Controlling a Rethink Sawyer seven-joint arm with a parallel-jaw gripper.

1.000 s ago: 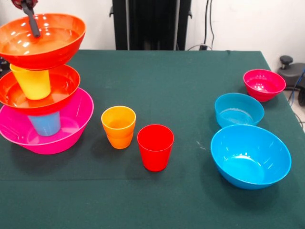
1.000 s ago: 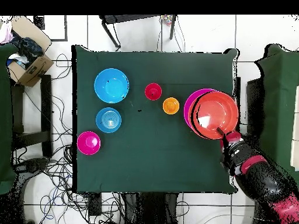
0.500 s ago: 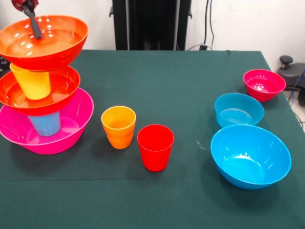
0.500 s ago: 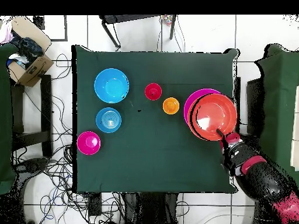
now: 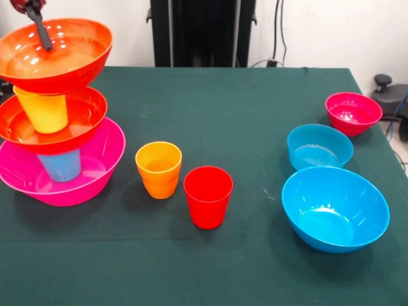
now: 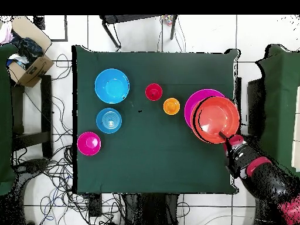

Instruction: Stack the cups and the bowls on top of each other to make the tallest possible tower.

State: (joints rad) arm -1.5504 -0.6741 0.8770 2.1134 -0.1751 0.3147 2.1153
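My gripper point(image 5: 42, 33) clamped on far rim of top orange-red bowl point(image 5: 54, 54); yellow cup point(image 5: 43, 108) directly beneath, bowl roughly centred over it.

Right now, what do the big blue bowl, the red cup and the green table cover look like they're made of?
The large blue round bowl looks like glossy moulded plastic: bright highlights run along its rim and inner wall. The red tapered cup seems smooth plastic too, with a softer sheen and thin walls. The dark green table cover appears to be matte cloth, probably felt-like: no reflections, and a faint crease shows.
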